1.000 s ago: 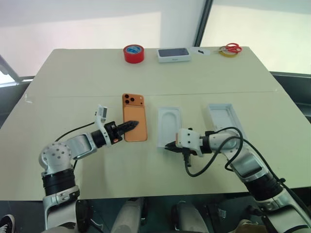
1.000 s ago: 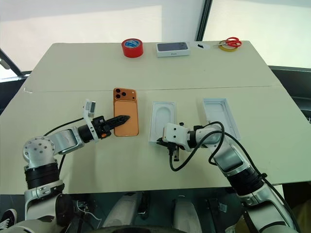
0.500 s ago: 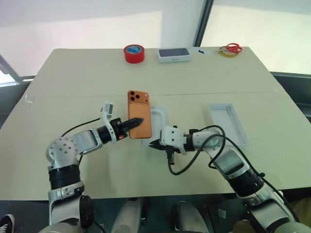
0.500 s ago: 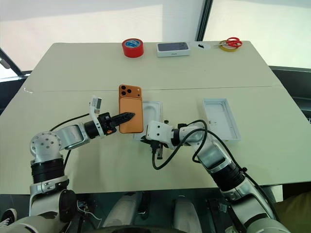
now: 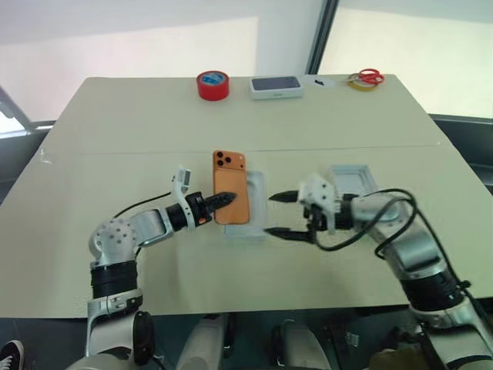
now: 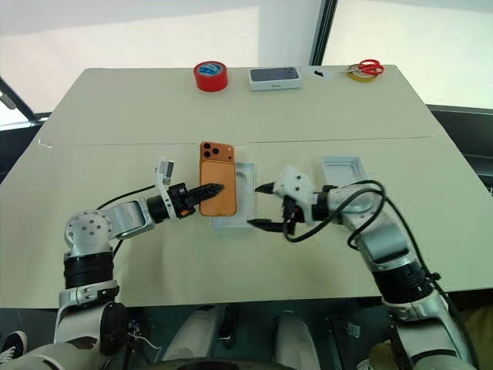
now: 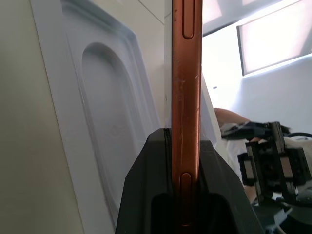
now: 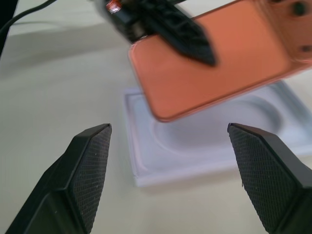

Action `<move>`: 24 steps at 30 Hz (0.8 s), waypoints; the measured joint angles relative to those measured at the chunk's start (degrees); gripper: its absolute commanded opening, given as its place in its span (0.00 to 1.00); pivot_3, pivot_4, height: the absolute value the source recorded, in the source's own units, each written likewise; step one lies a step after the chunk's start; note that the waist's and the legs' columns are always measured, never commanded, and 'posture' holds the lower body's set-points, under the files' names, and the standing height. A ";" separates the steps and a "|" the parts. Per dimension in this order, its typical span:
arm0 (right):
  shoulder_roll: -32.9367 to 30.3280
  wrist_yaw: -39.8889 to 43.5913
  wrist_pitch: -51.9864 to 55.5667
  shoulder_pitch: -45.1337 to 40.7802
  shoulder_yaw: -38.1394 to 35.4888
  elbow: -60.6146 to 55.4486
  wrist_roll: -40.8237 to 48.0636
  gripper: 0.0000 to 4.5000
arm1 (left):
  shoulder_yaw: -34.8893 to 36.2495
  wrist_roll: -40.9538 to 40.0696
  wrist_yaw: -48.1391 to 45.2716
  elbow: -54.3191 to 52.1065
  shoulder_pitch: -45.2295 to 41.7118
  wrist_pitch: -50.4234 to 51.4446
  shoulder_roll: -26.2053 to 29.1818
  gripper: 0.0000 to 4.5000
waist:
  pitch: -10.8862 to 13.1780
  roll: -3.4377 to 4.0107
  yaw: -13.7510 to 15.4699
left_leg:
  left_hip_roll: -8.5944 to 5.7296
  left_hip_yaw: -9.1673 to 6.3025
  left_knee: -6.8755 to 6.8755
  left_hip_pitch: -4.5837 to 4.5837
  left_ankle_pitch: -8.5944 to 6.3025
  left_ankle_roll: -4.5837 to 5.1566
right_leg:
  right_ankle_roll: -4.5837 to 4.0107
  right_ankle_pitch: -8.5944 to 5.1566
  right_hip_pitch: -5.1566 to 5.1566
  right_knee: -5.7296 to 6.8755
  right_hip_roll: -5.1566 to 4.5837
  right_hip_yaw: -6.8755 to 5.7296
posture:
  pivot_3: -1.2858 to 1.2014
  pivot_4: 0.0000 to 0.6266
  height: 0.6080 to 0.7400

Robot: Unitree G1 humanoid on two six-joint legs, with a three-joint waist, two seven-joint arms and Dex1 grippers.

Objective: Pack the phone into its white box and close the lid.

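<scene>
The phone (image 5: pixel 231 197) is hanging just above the desk (image 5: pixel 115 131), gripped along its near-left edge by the left end effector (image 5: pixel 223 200), whose fingers are clenched on it. Its back is facing up, with the camera block at the far end, so its long axis is running away from the robot. The left wrist view is showing the phone edge-on between the two fingers, with a white moulded piece lying behind it.

Directly under and slightly right of the phone, a shallow white tray with an oval recess (image 5: pixel 254 208) is lying flat on the desk; it is looking more like the thin insert than the white box itself, though I cannot tell for sure. Its long axis is roughly matching the phone's, so the phone is already partly overlapping it.

The right end effector (image 5: pixel 282 214) is hovering just beside the tray's right edge, its fingers spread wide and grasping nothing, pointing toward the phone. A second white tray-like piece (image 5: pixel 353 179), perhaps the box or the lid, is lying farther right, partly behind the right arm.

The left arm is the one carrying the phone, and the coming move is likely turning on lowering it squarely, edges aligned.
</scene>
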 measured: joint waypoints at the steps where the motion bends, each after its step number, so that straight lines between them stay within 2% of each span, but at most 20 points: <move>1: -0.46 -0.11 -0.84 0.00 -0.56 1.52 -0.17 0.88 | -0.66 0.43 -0.07 0.41 0.00 -0.25 -0.34 0.00 | 0.00 0.00 0.00 | 0.00 0.00 0.00 0.00 0.00 0.00 | 0.00 0.00 0.00 0.00 0.00 0.00 | 0.52 0.24 0.99; 5: -0.57 -1.14 -3.49 -0.06 -1.42 5.19 -0.72 0.88 | -2.33 1.60 -0.47 2.25 -0.20 -1.30 -1.47 0.00 | 0.00 0.00 -0.04 | 0.01 0.01 0.00 -0.01 0.01 0.00 | 0.00 0.00 0.00 0.00 0.00 0.00 | 0.52 0.24 0.99; 6: -0.57 -1.31 -3.91 -0.06 -1.42 5.45 -0.91 0.89 | -2.34 1.71 -0.46 2.96 -0.48 -1.33 -1.79 0.22 | 0.00 0.00 -0.04 | 0.01 0.01 0.00 -0.02 0.01 0.00 | 0.00 0.00 0.00 0.00 0.00 0.00 | 0.52 0.24 0.99; 8: -0.49 -1.82 -4.85 -0.11 -1.30 5.48 -1.44 0.89 | -2.40 1.72 -0.43 4.23 -1.87 -1.26 -2.29 0.37 | 0.00 0.00 -0.03 | 0.01 0.00 0.00 -0.02 0.02 0.00 | 0.00 0.00 -0.01 0.00 0.01 0.00 | 0.52 0.24 0.99; 11: -0.44 -2.32 -5.64 -0.11 -1.13 5.50 -2.13 0.89 | -2.53 1.56 -0.82 4.25 -2.72 -1.08 -2.35 0.71 | 0.00 0.00 0.03 | 0.01 0.00 0.02 -0.02 0.02 -0.01 | 0.00 0.00 0.02 0.00 0.00 0.00 | 0.52 0.24 0.99; 18: 0.28 -2.92 -6.22 -0.13 -1.04 6.05 -2.88 0.89 | -3.49 1.96 -1.12 2.98 -3.27 0.21 -0.84 0.71 | 0.00 0.00 -0.06 | 0.01 0.00 0.03 0.01 0.09 -0.13 | 0.00 0.00 0.06 0.00 0.01 0.00 | 0.52 0.24 0.99; 24: 0.67 -3.03 -7.22 -1.05 -0.03 7.85 -3.68 0.89 | -3.33 1.95 -1.18 -1.34 -2.57 1.97 4.16 0.71 | 0.00 0.00 -0.05 | 0.01 0.00 0.03 0.00 0.10 -0.15 | 0.00 0.00 0.02 0.01 0.01 0.00 | 0.52 0.24 0.99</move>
